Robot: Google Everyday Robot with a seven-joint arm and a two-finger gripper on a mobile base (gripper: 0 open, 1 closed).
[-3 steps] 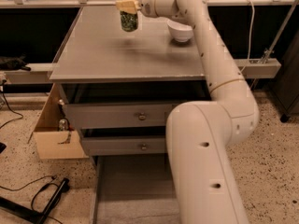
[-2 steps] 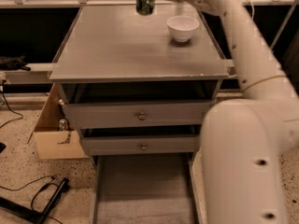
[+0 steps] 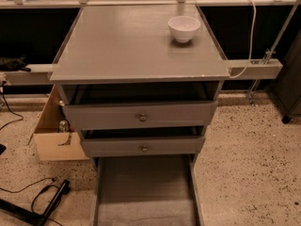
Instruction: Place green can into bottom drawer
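The bottom drawer [image 3: 146, 192] is pulled out at the foot of the grey cabinet, a wide shallow tray with a flat grey floor and thin side rails, and nothing shows in it. The green can is out of view. My gripper and arm are out of view too. A white bowl [image 3: 184, 28] stands on the cabinet top [image 3: 127, 46] at the back right.
Two grey drawers with round brass knobs [image 3: 142, 117] [image 3: 144, 149] sit above the bottom drawer. A cardboard box [image 3: 54, 135] stands on the floor to the left. Black cables [image 3: 47, 199] lie at the lower left. A white cable [image 3: 249, 36] hangs at the right.
The arm, holding the green can above the cabinet top, has risen and left the view together with the can. The view now shows the cabinet unobstructed.
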